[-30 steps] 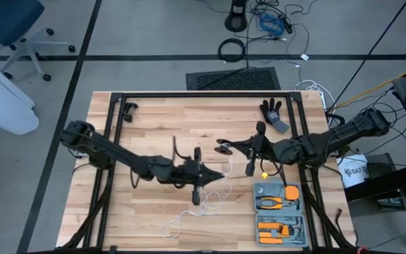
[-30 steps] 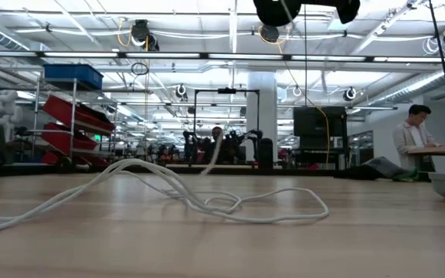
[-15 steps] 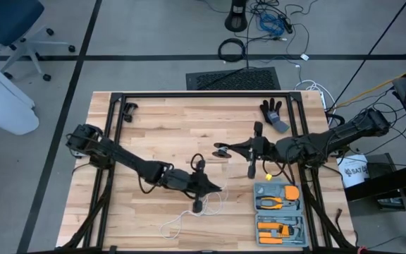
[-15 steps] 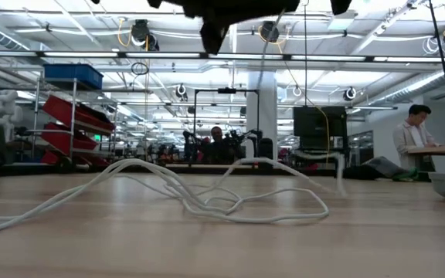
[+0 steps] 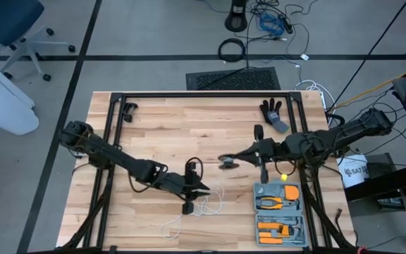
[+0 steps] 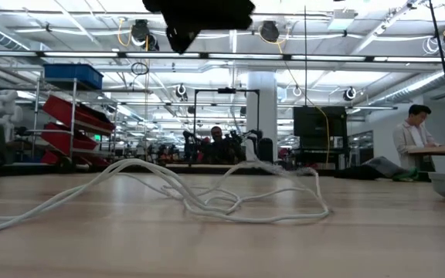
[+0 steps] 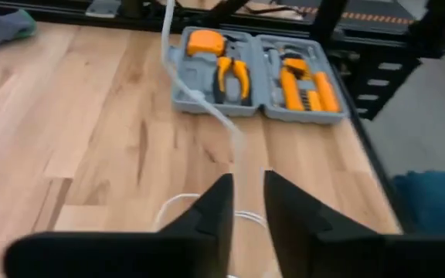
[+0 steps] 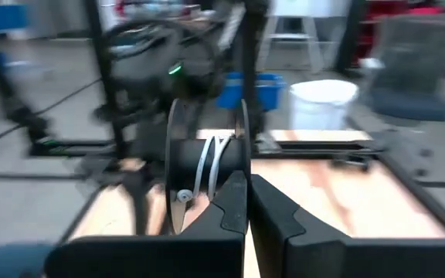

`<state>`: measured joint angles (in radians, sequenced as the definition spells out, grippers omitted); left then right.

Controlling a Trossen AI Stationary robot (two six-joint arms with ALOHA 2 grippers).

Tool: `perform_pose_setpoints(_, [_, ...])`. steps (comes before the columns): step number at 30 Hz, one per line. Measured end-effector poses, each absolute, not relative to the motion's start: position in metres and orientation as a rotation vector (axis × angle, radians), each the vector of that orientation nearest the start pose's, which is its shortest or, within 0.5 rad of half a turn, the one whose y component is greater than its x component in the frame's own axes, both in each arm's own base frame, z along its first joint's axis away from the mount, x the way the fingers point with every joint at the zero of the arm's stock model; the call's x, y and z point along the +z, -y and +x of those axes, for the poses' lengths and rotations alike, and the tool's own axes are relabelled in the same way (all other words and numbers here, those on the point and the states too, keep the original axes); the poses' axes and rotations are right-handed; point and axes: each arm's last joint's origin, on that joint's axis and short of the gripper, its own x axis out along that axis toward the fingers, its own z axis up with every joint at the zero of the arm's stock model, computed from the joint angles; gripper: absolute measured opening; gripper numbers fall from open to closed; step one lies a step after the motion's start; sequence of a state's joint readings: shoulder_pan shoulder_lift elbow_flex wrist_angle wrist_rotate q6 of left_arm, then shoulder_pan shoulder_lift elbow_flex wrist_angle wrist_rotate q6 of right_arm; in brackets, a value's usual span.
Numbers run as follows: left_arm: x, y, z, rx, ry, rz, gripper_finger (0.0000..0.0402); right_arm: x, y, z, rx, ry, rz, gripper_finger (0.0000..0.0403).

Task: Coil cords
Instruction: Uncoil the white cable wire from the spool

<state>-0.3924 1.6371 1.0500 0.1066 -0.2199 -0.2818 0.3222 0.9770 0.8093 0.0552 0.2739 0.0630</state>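
Handling looks easy on weight, tricky on shape: white cord (image 5: 201,207) is thin, limp, very light, tangles and slides through fingers, so best pinched at a single strand near the loose pile. Reel (image 5: 228,163) is rigid, small, light; best held by its rim or hub. Cord lies in loose loops on the table (image 5: 161,127) near the front edge, one strand rising toward the reel, a few turns already wound on it in the right wrist view. Right gripper (image 8: 247,202) has its fingers pressed together at the reel, apparently clamped on it, held mid-table beside the tool case (image 5: 280,209). Left gripper (image 7: 246,202) sits low over the cord pile, fingers slightly apart, strand running between them.

Versus a second ago: left gripper has dropped toward the front edge and its fingers have parted; reel has shifted slightly nearer the tool case; raised strand hangs slacker.
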Motion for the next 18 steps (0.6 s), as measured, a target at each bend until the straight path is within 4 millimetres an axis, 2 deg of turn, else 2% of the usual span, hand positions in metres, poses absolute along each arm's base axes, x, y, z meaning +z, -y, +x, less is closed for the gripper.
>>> perform_pose_setpoints(3, [0.247, 0.138, 0.326, -0.134, -0.466, -0.132, 0.0125, 0.329, -0.063, 0.206, 0.117, -0.134, 0.029, 0.0])
perform_pose_setpoints(9, [0.269, 0.152, 0.309, -0.204, -0.402, -0.137, 0.0181, 0.325, -0.066, 0.203, 0.251, -0.174, -0.079, 0.0])
perform_pose_setpoints(15, [0.278, 0.158, 0.301, -0.213, -0.372, -0.136, 0.0194, 0.324, -0.068, 0.203, 0.331, -0.175, -0.147, 0.0])
perform_pose_setpoints(18, [0.28, 0.157, 0.301, -0.122, -0.334, -0.122, 0.0194, 0.324, -0.067, 0.203, 0.319, -0.174, -0.161, 0.0])
